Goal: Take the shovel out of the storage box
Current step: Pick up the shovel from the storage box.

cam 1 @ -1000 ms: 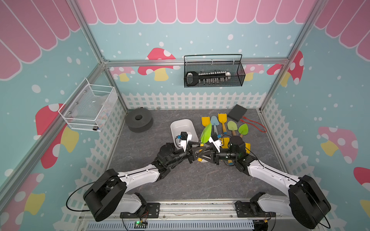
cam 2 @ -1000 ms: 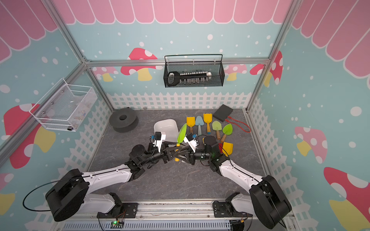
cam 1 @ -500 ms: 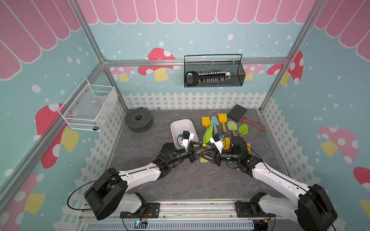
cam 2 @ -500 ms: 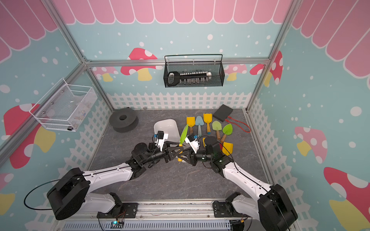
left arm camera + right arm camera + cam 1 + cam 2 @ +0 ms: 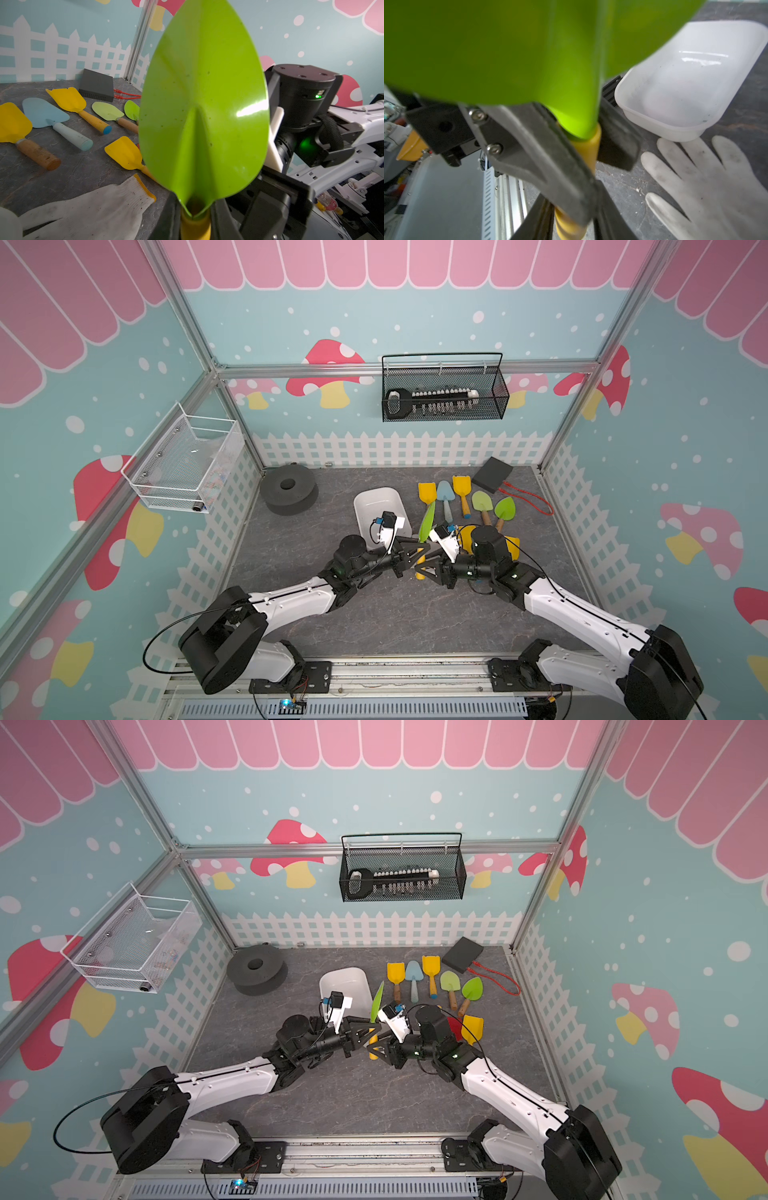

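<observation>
While left tool (image 5: 419, 551) clamps the shovel (image 5: 427, 520), right tool (image 5: 420, 571) straddles its handle; grip unclear.

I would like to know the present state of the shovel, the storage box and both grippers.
shovel, out of the box, held upright in the air.
storage box, upright, nothing visible inside.
left gripper, shut on the shovel's handle under the blade.
right gripper, jaws around the lower handle; grip unclear.

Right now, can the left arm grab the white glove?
Probably not yet. The glove lies close by beside the tub, uncovered, but the left gripper is clamped on the green shovel by its handle and would have to let go first.
</observation>
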